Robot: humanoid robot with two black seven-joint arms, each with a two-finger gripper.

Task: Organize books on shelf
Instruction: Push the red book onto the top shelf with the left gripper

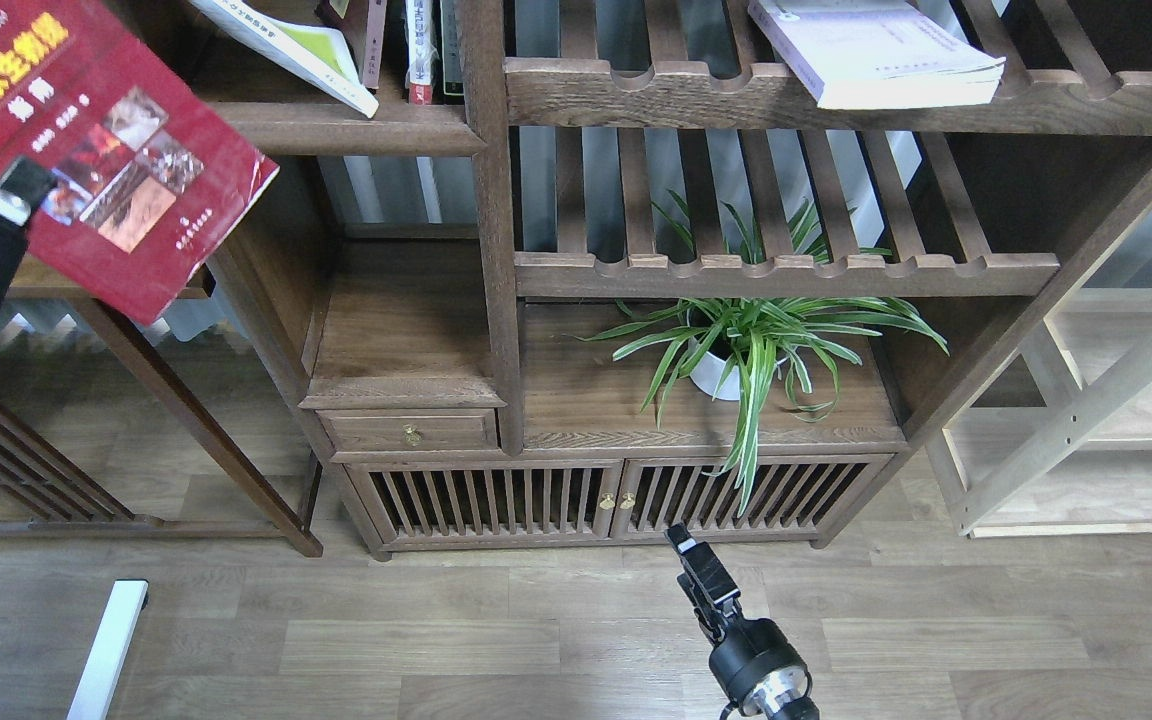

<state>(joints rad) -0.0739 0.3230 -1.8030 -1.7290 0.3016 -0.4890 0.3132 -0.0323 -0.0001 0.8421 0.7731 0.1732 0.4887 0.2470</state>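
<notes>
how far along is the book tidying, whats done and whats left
Done: the yellow-green book leans on the shelf beside upright books. In hand: the left gripper holds the dark red book. Left: shelving it, and the white book on the slatted rack.
</notes>
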